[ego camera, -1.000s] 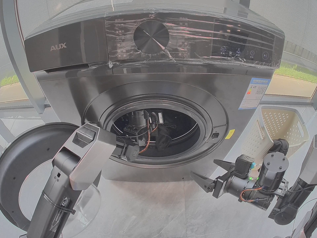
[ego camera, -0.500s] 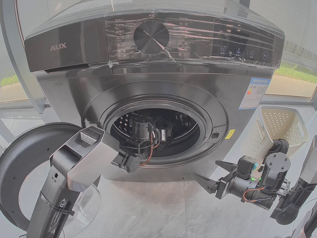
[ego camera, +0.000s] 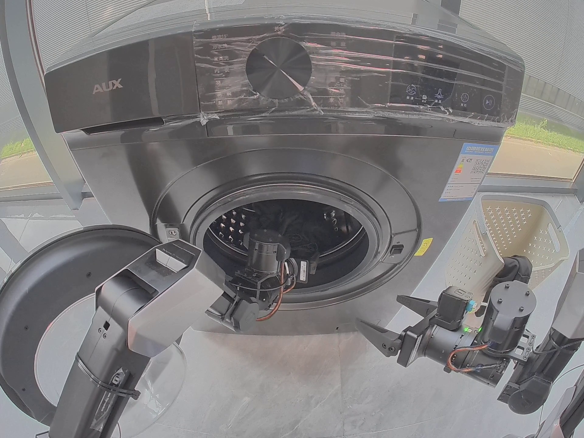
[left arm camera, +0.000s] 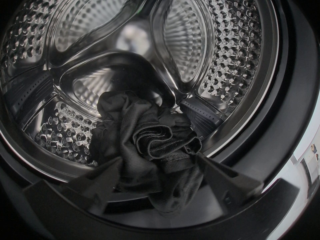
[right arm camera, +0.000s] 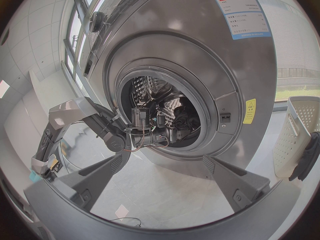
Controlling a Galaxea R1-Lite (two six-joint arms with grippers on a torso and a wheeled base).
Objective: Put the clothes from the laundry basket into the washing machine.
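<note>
The washing machine (ego camera: 286, 147) stands in front of me with its drum (left arm camera: 140, 50) open. A crumpled black garment (left arm camera: 146, 140) lies at the drum's front lip, dark in the head view (ego camera: 292, 223). My left gripper (left arm camera: 159, 159) hovers at the drum mouth (ego camera: 307, 266), open, its fingers either side of the cloth and not closed on it. My right gripper (ego camera: 392, 319) hangs open and empty low in front of the machine, right of the opening (right arm camera: 163, 180). The cream laundry basket (ego camera: 517, 232) leans at the right, with another dark garment (right arm camera: 310, 157) over its rim.
The round machine door (ego camera: 36, 311) is swung open at the left, beside my left arm. Bare grey floor (ego camera: 292, 384) lies before the machine. Windows and a frame post stand behind and to either side.
My left gripper has drawn back from deep in the drum to its mouth, leaving the black garment inside. The right arm held still.
</note>
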